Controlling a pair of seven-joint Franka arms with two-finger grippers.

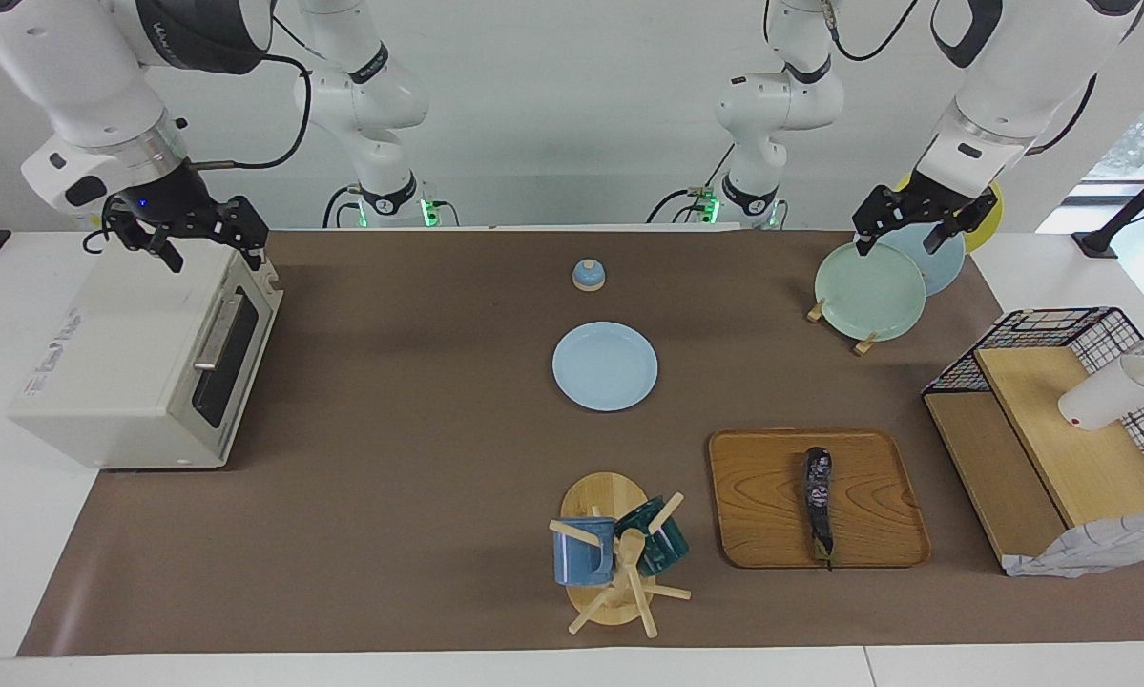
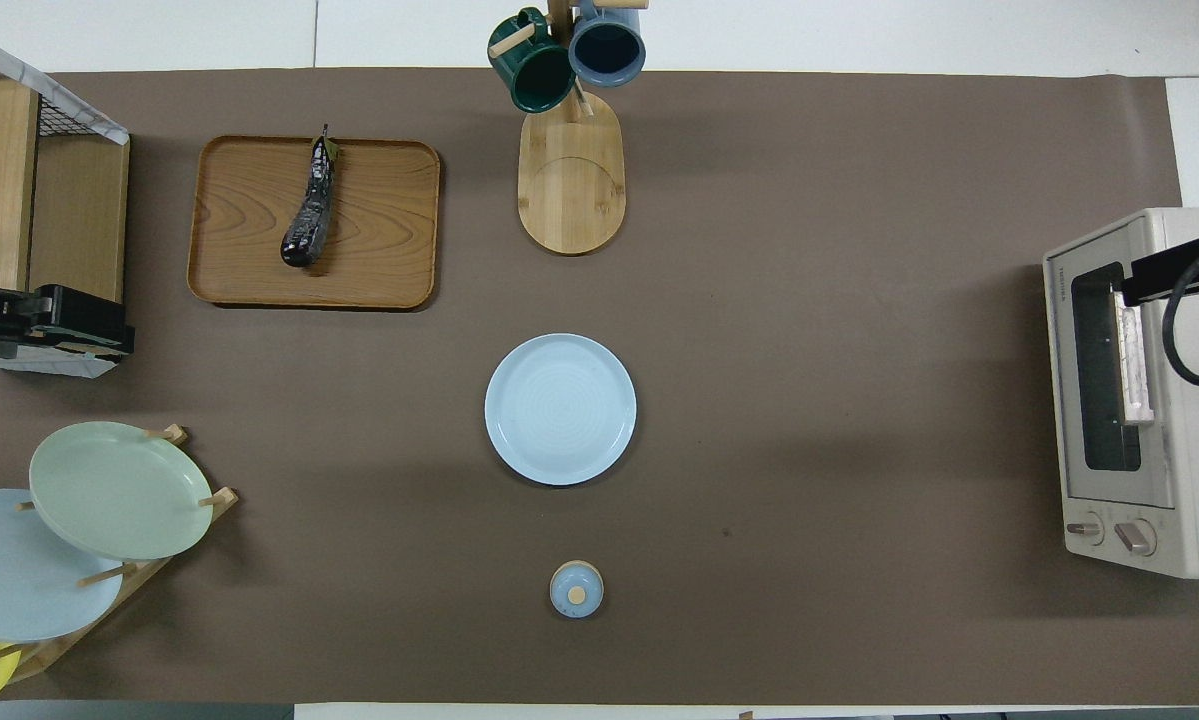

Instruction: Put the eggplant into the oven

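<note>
Right gripper (image 1: 204, 243), upper left of the facing frame, hangs over the oven's (image 1: 142, 367) top edge, jaws apart, holding nothing. Left gripper (image 1: 920, 224), upper right, hovers over the plate rack (image 1: 867, 291), jaws apart, empty.

Oven door reads closed, handle (image 1: 217, 332) untouched. Judged step: opening the door; the right gripper must drop onto the bar and pull it down.

Eggplant (image 1: 819, 504) lies crosswise on the wooden tray (image 1: 753, 496), lower right of the facing frame, on the tabletop, well apart from the oven.

Overhead view alone shows the oven's knobs (image 2: 1109, 533); both views show both grippers.
</note>
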